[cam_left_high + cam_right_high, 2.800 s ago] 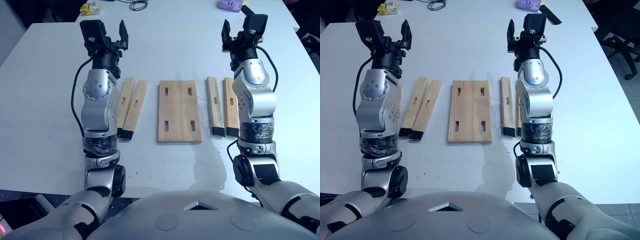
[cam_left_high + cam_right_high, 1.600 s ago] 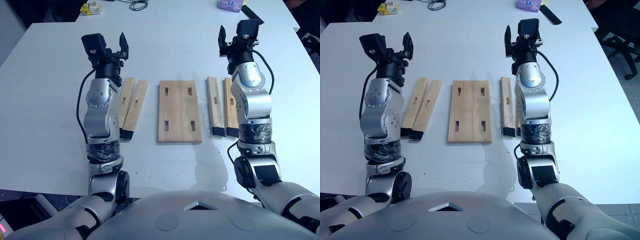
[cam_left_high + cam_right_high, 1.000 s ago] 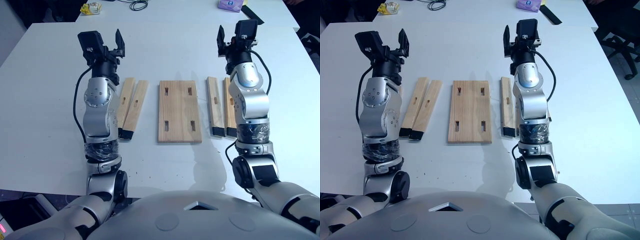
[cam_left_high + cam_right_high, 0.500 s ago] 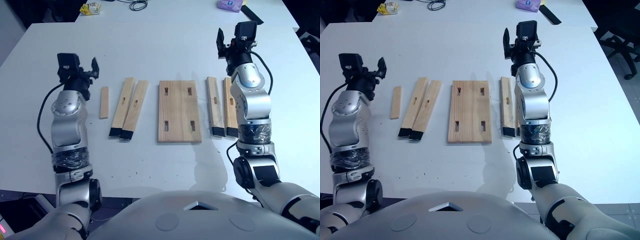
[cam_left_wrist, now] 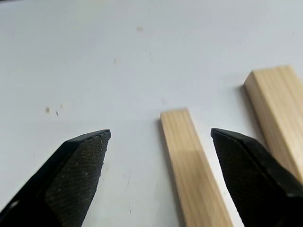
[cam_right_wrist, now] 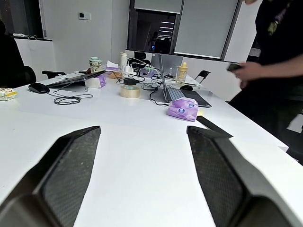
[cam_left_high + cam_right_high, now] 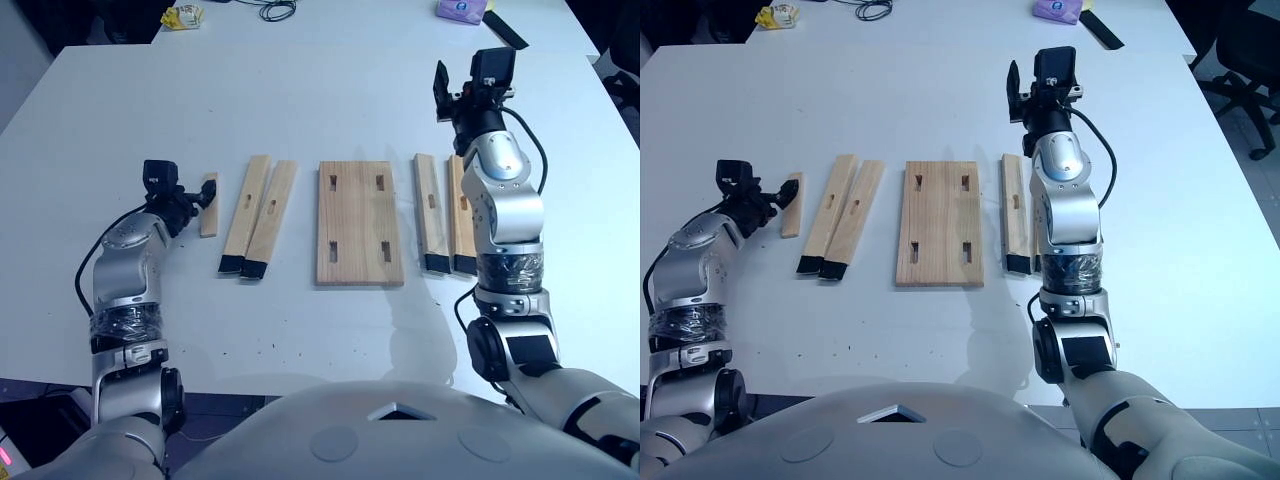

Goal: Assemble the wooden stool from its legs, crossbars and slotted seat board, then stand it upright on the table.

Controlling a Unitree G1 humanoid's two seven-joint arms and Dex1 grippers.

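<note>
left arm lines up on the first piece: the left gripper (image 5: 161, 134) sits low over the white counter (image 7: 330, 110), well to the left of the seat board (image 7: 359, 222), with its jaws spread wide and holding nothing. the short crossbar (image 5: 189, 165) lies flat between them. it is the outermost piece on that side of the seat board, just beyond the left pair of legs (image 7: 247, 210).

the crossbar's long axis runs parallel to the seat board's long edges, pointing away from the robot. the jaws stand on either side of its narrow width, so closing them would pinch it across the short way. in the left wrist view the wood lies nearer one jaw than the other, and neither tip touches it.

the right gripper (image 6: 142, 128) is raised off the counter to the right of the seat board, past the far end of the right pair of legs (image 7: 430, 210). its jaws are also wide open and empty.

every piece lies flat and separate, and the seat board's four slots face up, so assembly looks not yet begun. the left arm is plainly the nearer one, and the likely next move is to close on the crossbar. because the crossbar sits off-centre, the nearer jaw would probably meet it first and could nudge or twist it on the smooth counter.
</note>
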